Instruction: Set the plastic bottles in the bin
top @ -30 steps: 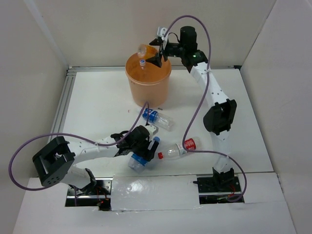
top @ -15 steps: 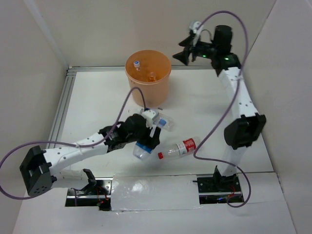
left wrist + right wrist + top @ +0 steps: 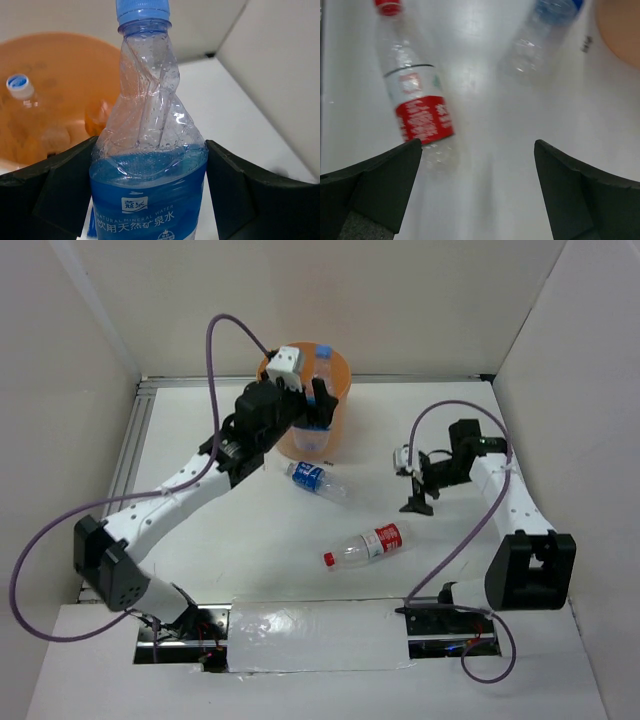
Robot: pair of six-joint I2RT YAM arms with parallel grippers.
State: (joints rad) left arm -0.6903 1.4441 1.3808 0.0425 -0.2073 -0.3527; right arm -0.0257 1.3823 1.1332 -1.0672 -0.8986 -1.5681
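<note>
My left gripper (image 3: 318, 408) is shut on a crumpled clear bottle with a blue label and blue cap (image 3: 147, 150) and holds it at the rim of the orange bin (image 3: 338, 375). In the left wrist view the bin (image 3: 55, 60) holds a blue-capped bottle (image 3: 20, 87). My right gripper (image 3: 416, 502) is open and empty above the table, right of a red-labelled, red-capped bottle (image 3: 365, 545) lying on its side. That bottle (image 3: 412, 95) and a blue-labelled bottle (image 3: 540, 35) show in the right wrist view. The blue-labelled one (image 3: 318, 480) lies below the bin.
White walls enclose the table on three sides. A metal rail (image 3: 130, 455) runs along the left edge. Purple cables loop from both arms. A white strip (image 3: 315, 625) covers the near edge between the arm bases.
My left arm has carried the blue-labelled bottle from the near table up to the bin's rim. My right arm has swung from above the bin down to the table at right, open.
</note>
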